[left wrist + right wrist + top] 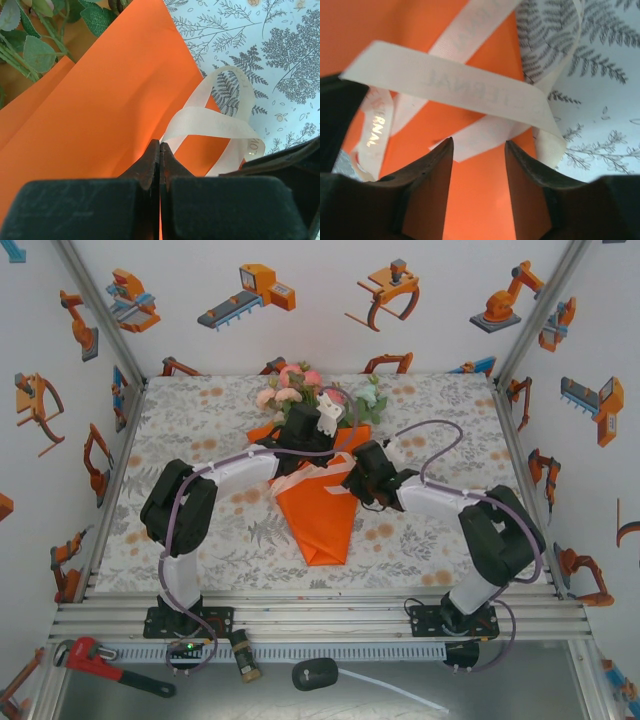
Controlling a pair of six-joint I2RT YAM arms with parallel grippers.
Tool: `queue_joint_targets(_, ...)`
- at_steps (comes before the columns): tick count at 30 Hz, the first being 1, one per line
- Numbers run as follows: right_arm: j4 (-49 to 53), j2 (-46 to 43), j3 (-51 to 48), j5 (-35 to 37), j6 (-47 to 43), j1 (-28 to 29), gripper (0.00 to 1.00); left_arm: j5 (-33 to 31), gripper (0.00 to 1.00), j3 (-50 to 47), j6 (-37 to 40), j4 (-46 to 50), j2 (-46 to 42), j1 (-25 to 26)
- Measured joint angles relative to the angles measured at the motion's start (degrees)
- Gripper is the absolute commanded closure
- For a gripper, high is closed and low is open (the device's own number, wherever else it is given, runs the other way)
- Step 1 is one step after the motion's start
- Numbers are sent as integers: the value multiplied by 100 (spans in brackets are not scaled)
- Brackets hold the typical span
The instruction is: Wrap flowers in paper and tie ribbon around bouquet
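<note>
Orange thin paper rolled into a cone (320,525) lies mid-table on the fern-printed tablecloth (200,410). Its tip points to 6 o'clock, and the bunch of pink and cream artificial roses (290,392) with green leaves spills out at 12 o'clock.

Your left gripper (159,150) has its jaws pressed together. The sheer cream-white printed ribbon (215,122) runs out from their tips toward 2 o'clock, so it looks pinched there. Your right gripper (479,150) is spread with nothing between its jaws. The ribbon (450,82) crosses itself just beyond them, at 12 o'clock in that wrist view.

Watch the loop: it is slack, and I see no knot drawn tight.
- If you close the right jaws where they hover, you may catch the paper beneath along with the ribbon and crease it or drag the cone open.
- A hard pull could slip the thin band out of the left pinch, or slide the loop down toward the narrow tip.
- The strands overlap, so you could take the wrong one.

Count: one cone, one bunch of roses, one ribbon, two grippers.
</note>
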State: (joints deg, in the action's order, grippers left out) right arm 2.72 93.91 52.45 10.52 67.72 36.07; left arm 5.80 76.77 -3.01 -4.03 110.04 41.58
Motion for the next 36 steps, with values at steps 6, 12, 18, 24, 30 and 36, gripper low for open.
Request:
queue_joint_targets(6,28,382,249,160,0,0,52,2,100,0,0,0,0,-7)
queue_joint_targets(12,302,625,299,157,20,0,65,13,100,0,-2,-2,11,-37)
queue_joint_targets(18,483,627,345,160,15,0,92,11,100,0,-22,-2,33,-72)
queue_joint_targets(24,629,435,345,162,-144,9,100,-24,100,0,-33,-2,37,-81)
queue_joint_targets(30,649,-114,363,385,-688,118,74,-76,100,0,-42,22,50,-111)
queue_joint_targets(36,308,295,728,177,-2282,350,45,-63,100,0,-68,33,96,-131)
